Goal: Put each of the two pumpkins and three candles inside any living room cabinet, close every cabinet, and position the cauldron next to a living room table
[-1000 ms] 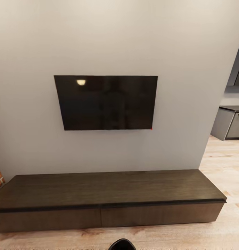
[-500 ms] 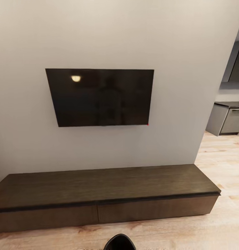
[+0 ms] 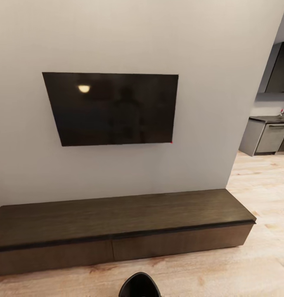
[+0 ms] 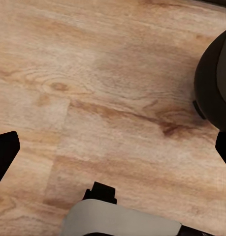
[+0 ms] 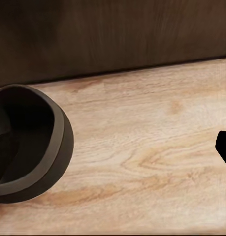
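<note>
- Since a second ago the whole head view has slid: the TV [image 3: 111,109] and cabinet [image 3: 117,222] sit further left in the picture, the brick edge at the left has gone out of frame, and more of the kitchen unit [image 3: 266,138] shows at the right. That is the camera turning, not the furniture moving.
- The cabinet stands against the grey wall [image 3: 117,37] under the TV, both drawer fronts flush and closed, its top bare.
- A dark rounded bowl-like shape, probably the cauldron [image 3: 140,286], pokes in at the bottom edge of the head view, on the floor [image 3: 261,247] in front of the cabinet.
- In the right wrist view the cauldron [image 5: 29,147] sits just beside the right gripper, its open rim showing, with the cabinet front [image 5: 113,34] beyond it. One black fingertip [image 5: 224,147] shows at the edge; whether the fingers are spread or pressed together I cannot tell.
- In the left wrist view the left gripper's fingertips [image 4: 4,155] sit at opposite edges, spread wide over bare floor, holding nothing. The cauldron [image 4: 215,81] is near one side.
</note>
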`<state>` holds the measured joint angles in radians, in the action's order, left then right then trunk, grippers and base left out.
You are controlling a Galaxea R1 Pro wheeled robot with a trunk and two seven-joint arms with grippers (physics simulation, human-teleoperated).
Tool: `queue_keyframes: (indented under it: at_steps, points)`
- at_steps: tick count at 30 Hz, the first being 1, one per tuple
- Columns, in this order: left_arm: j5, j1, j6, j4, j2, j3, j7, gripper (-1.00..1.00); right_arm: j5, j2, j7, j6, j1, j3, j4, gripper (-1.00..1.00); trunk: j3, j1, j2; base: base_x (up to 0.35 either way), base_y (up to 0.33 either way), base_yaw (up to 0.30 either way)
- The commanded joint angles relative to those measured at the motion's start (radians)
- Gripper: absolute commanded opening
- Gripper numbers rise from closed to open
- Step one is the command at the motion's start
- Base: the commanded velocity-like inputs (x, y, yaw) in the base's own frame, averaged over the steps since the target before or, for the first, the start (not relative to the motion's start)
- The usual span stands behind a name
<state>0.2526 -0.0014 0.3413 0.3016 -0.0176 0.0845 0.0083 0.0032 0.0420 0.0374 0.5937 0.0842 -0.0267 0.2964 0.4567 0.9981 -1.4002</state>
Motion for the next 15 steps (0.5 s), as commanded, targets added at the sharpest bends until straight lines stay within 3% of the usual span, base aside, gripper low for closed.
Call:
queue_keyframes:
  at_steps: [1, 10, 13, 15]
  points:
    - [0.003, 0.000, 0.002, 0.001, 0.000, 0.000, 0.001, 1.00, 0.000, 0.001, 0.001, 0.003, 0.001, -0.002, -0.001, 1.00, 0.006, 0.004, -0.008, 0.000, 0.000, -0.030]
    - [0.002, 0.000, 0.006, 0.021, 0.008, 0.000, 0.003, 1.00, -0.001, 0.007, -0.001, 0.003, 0.001, -0.002, 0.000, 1.00, 0.038, 0.038, -0.071, 0.000, 0.000, -0.006]
    - [-0.001, 0.000, -0.005, 0.109, 0.031, -0.002, 0.002, 1.00, -0.006, 0.039, -0.002, -0.004, 0.001, -0.001, 0.028, 1.00, 0.047, 0.050, -0.092, 0.000, 0.000, 0.000]
    - [-0.002, 0.000, -0.095, 0.224, 0.039, -0.003, 0.026, 1.00, -0.013, 0.064, 0.004, -0.015, 0.009, -0.003, 0.084, 1.00, 0.053, 0.058, -0.106, 0.000, 0.000, 0.000]
